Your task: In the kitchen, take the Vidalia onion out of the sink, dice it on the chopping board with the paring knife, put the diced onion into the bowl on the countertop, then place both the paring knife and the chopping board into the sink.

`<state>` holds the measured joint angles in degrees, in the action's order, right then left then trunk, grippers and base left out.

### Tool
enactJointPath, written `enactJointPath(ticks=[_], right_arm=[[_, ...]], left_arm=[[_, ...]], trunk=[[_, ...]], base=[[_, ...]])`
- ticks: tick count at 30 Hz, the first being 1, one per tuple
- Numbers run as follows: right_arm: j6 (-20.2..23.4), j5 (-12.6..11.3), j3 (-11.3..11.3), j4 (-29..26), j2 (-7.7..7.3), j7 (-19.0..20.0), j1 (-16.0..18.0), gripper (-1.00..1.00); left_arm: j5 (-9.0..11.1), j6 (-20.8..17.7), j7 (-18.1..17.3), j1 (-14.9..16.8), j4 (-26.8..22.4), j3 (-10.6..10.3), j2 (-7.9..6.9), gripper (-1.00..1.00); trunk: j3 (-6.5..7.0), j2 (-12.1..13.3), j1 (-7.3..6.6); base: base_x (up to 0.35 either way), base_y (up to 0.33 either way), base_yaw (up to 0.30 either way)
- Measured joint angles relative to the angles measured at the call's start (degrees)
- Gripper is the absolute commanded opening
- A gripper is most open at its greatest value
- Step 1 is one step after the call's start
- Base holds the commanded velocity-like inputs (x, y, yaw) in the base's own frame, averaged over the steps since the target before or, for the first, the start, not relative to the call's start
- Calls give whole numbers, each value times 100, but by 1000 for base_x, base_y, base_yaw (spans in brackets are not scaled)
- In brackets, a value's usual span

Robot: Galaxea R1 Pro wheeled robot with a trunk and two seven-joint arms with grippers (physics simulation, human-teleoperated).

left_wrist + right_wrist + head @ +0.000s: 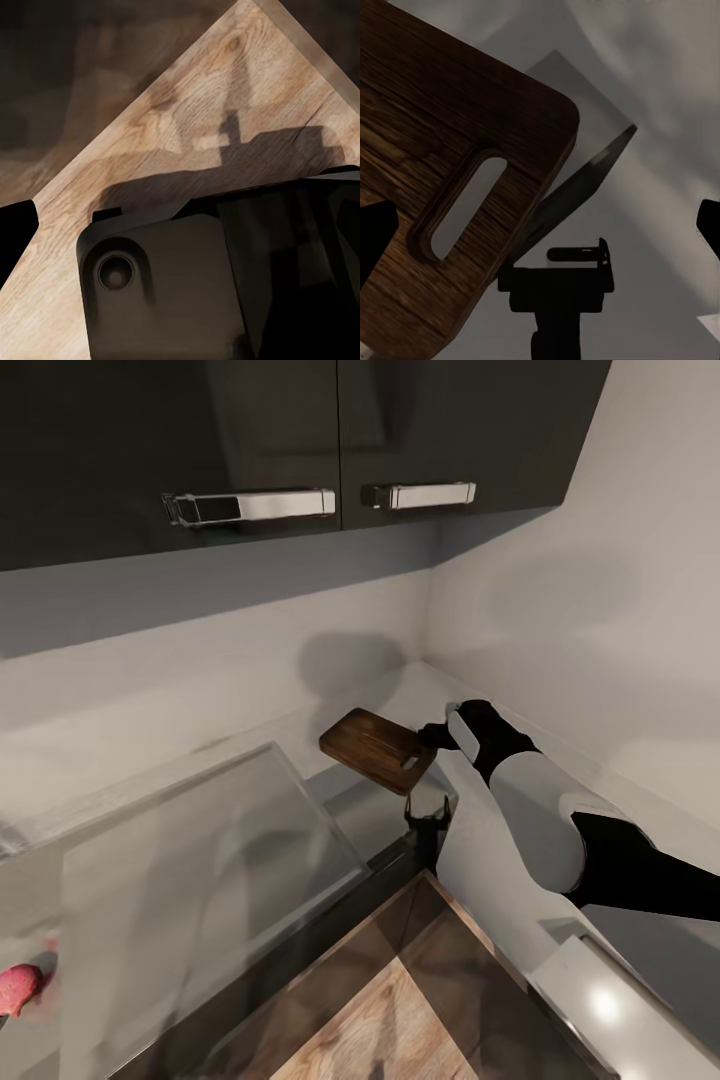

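Centre of the head view, right gripper [436, 737] beside the chopping board's [377, 748] handle end, jaws apart, Vidalia onion [18, 988] lower left, left gripper's jaws untellable.

No text, label, brand, number or sign can be read on anything.
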<state>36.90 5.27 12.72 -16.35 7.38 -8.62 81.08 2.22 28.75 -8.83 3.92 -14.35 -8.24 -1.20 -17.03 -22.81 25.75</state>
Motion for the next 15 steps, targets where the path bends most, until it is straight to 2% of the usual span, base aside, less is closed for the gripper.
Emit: enactJointPath(ticks=[15], right_arm=[[0,-8,-6,-1,11,0,0,100]], left_arm=[[0,0,0,0,0,0,0,100]], trunk=[[-91,0,0]], base=[[0,0,0]])
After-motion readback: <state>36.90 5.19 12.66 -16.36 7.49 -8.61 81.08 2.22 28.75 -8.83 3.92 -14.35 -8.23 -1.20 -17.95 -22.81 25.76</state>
